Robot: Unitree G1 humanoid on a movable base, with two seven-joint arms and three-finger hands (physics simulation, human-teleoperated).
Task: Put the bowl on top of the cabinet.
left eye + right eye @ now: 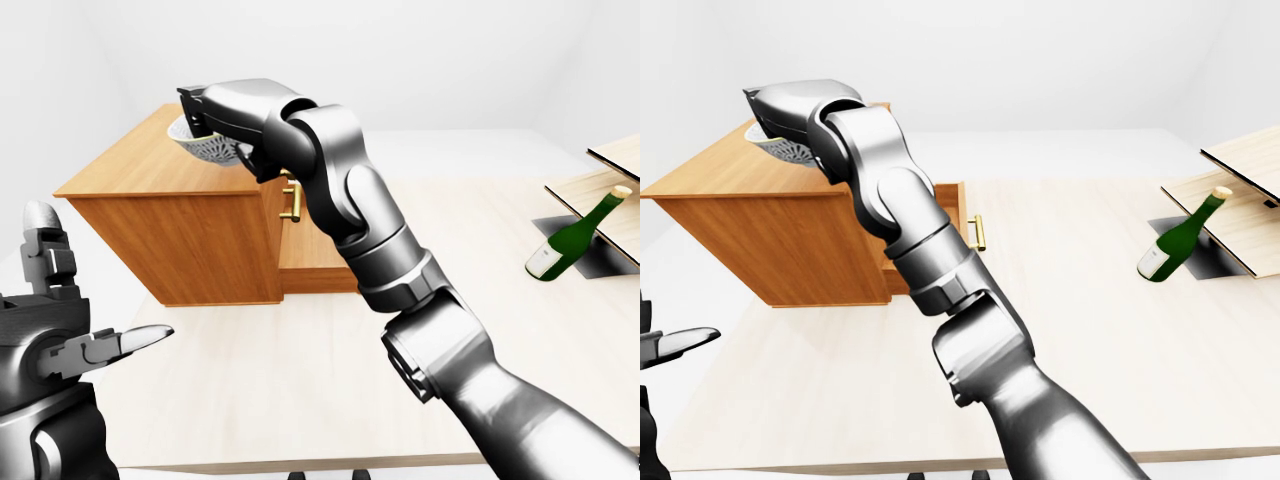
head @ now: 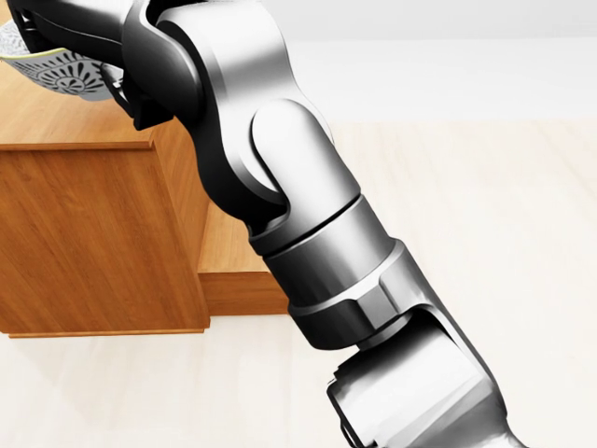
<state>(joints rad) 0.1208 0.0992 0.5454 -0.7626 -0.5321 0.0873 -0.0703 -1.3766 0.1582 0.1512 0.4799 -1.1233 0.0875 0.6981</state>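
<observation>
Fingers (image 1: 196,103) of the right hand (image 1: 215,112) are being closed round the rim of the small white bowl with a dark lace-like pattern on its outer wall (image 1: 207,147). Bowl is being held tilted just above the top of the orange-brown wooden cabinet (image 1: 130,165), over its right part in the left-eye view; whether it touches cannot be told. Left hand (image 1: 60,340) is being kept spread and empty at lower left. Green glass bottle with white label (image 1: 573,238) is being shown leaning at right.
</observation>
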